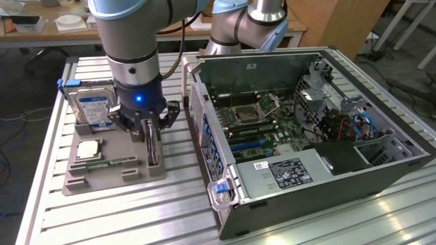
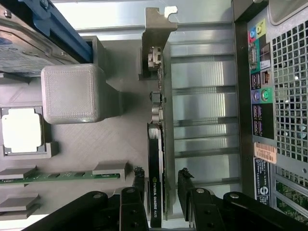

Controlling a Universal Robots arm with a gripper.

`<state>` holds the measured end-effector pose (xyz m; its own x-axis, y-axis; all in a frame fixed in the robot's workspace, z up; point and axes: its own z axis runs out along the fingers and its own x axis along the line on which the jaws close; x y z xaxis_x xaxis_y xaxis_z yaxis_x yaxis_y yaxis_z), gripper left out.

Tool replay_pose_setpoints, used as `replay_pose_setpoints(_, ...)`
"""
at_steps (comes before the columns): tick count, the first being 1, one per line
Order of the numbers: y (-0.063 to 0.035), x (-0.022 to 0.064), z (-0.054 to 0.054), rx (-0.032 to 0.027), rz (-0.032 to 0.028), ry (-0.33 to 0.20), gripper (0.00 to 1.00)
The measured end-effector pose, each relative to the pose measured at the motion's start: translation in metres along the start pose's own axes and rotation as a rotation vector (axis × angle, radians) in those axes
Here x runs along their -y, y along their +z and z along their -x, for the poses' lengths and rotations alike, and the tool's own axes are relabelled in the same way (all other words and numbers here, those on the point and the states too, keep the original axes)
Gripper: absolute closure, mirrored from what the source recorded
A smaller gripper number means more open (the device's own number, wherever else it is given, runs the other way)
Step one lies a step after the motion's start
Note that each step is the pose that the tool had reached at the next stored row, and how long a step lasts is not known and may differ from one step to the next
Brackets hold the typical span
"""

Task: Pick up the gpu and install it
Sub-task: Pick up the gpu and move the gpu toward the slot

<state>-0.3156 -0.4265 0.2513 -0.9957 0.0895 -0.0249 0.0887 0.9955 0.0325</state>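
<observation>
Gpu (image 1: pixel 152 149) standing on its long edge in a slot of the grey tray (image 1: pixel 109 182), at 9 o'clock from the open computer case (image 1: pixel 293 199) in the exterior view. Long axis running 12 to 6 o'clock, straight beneath the pincer (image 1: pixel 151 130). Pincer released, fingers (image 2: pixel 134 202) spread either side of the card's top edge, not clamped.
</observation>
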Motion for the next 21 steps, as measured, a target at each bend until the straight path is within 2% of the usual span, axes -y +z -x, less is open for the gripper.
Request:
replay_pose_setpoints(6,0.0004,0.0000,0.000,0.0002,0.0001,0.000,0.58)
replay_pose_setpoints(7,0.0014,-0.0001,0.000,0.0005,0.0004,0.000,0.51)
replay_pose_setpoints(14,0.0114,-0.0035,0.000,0.0005,-0.0003,0.013,0.51)
replay_pose_setpoints(21,0.0167,-0.0164,-0.002,0.0010,-0.0004,0.024,0.51)
